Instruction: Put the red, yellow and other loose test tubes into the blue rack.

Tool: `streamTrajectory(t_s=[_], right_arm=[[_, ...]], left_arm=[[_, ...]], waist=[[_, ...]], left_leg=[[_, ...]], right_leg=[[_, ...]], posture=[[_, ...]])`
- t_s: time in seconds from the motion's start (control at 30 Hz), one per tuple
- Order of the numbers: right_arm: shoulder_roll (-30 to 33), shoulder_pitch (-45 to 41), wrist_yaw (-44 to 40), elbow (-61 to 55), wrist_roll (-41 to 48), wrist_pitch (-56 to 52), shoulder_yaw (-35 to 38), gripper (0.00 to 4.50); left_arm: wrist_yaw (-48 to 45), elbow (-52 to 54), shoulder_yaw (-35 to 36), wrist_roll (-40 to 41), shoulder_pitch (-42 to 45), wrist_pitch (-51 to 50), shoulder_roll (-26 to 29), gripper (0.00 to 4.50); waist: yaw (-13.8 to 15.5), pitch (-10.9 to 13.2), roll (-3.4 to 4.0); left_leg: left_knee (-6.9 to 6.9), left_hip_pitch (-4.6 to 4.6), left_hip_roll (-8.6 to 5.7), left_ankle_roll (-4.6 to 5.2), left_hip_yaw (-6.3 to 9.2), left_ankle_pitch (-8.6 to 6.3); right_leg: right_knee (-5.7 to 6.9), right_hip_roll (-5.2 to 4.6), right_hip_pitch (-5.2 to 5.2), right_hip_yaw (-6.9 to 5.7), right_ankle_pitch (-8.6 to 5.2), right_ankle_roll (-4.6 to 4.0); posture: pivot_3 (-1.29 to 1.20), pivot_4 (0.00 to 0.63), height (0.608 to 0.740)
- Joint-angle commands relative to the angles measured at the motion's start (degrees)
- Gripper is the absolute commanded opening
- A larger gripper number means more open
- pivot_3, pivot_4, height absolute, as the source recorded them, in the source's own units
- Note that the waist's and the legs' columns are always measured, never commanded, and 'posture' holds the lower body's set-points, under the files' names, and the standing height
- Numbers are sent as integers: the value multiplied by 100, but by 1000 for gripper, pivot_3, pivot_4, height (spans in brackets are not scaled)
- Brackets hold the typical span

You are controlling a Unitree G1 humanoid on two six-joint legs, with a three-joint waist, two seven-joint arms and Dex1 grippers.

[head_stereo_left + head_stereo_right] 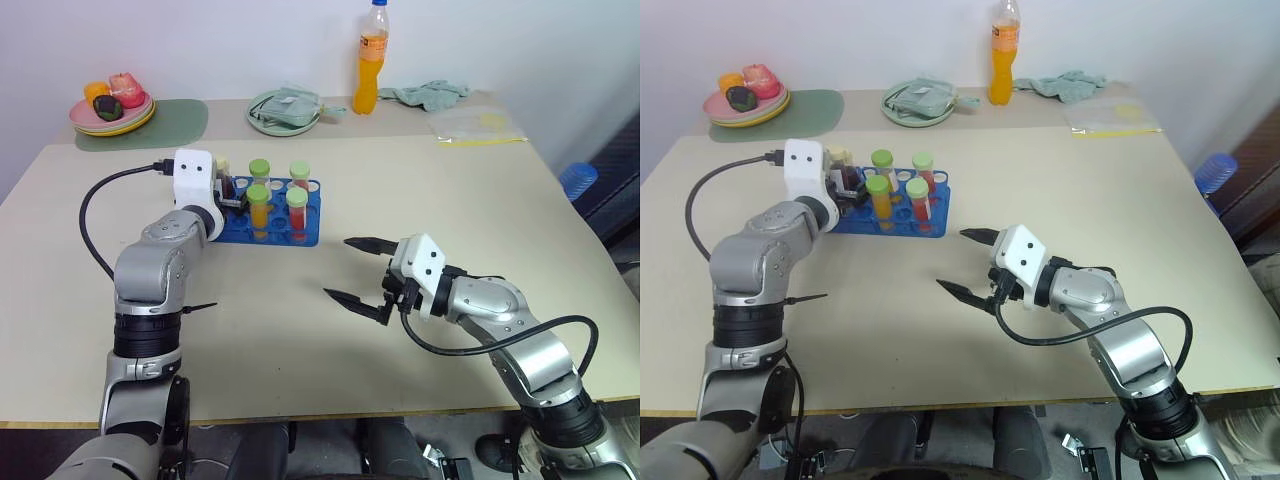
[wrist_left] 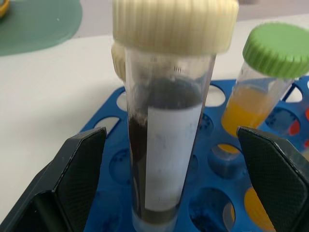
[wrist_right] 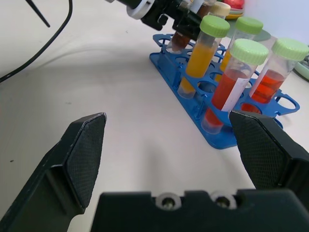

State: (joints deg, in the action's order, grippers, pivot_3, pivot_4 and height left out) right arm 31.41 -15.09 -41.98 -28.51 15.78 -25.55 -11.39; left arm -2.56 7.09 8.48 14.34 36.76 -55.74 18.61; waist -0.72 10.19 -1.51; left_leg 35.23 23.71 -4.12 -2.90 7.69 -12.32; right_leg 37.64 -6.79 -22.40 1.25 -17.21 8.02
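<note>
Left wrist view: dark-filled, cream-capped tube (image 2: 169, 121) stood in blue rack (image 2: 108, 145); its foot cut off.
Left gripper (image 2: 169, 159): fingers parted, clear of tube.
Right gripper (image 1: 362, 270): spread wide, empty, over desk (image 1: 480, 200).
Rack: beside left gripper, partly hidden.

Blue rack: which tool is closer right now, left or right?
Left. The left tool is right at the blue rack, its fingers apart on either side of a dark tube standing in a hole. The right tool hovers open over bare table, clear of the rack.
</note>
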Motion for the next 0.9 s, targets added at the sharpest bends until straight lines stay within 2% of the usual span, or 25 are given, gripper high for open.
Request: streamTrajectory(t_s=[0.03,0.07,0.5,0.57,0.67,0.9], right_arm=[[7,-11,-2,-180,-22,80,19,4500],[6,-15,-5,-171,-23,87,17,4500],[-50,-13,-38,-110,-24,129,-14,4500],[-55,-12,-41,-104,-23,130,-12,4500],[-61,-10,-46,-102,-28,132,-9,4500],[-75,4,-42,-113,-40,117,2,4500]], left_arm=[[21,95,85,-61,123,-33,37,2796],[29,111,64,-83,119,-77,53,2241],[43,246,108,-168,-21,-137,66,2241],[35,206,112,-177,5,-136,47,1701],[-7,176,78,-174,69,-184,70,465],[-231,209,20,-73,235,-713,212,465]], waist=[[-7,0,0],[-8,0,0],[-8,0,0],[-3,0,0],[-2,0,0],[-8,0,0]], left_leg=[[0,0,0,0,0,0],[0,0,0,0,0,0],[-1,0,0,0,-1,0],[-1,0,0,0,-1,0],[0,0,0,0,-1,0],[0,0,0,0,-2,0]], right_leg=[[0,0,0,0,0,0],[0,0,-1,1,0,0],[0,0,-2,1,0,0],[0,0,-2,1,0,0],[0,0,-1,1,0,0],[0,0,-2,1,0,0]], posture=[[0,150,740],[0,150,740],[0,150,740],[0,150,740],[0,150,740],[0,150,740]])
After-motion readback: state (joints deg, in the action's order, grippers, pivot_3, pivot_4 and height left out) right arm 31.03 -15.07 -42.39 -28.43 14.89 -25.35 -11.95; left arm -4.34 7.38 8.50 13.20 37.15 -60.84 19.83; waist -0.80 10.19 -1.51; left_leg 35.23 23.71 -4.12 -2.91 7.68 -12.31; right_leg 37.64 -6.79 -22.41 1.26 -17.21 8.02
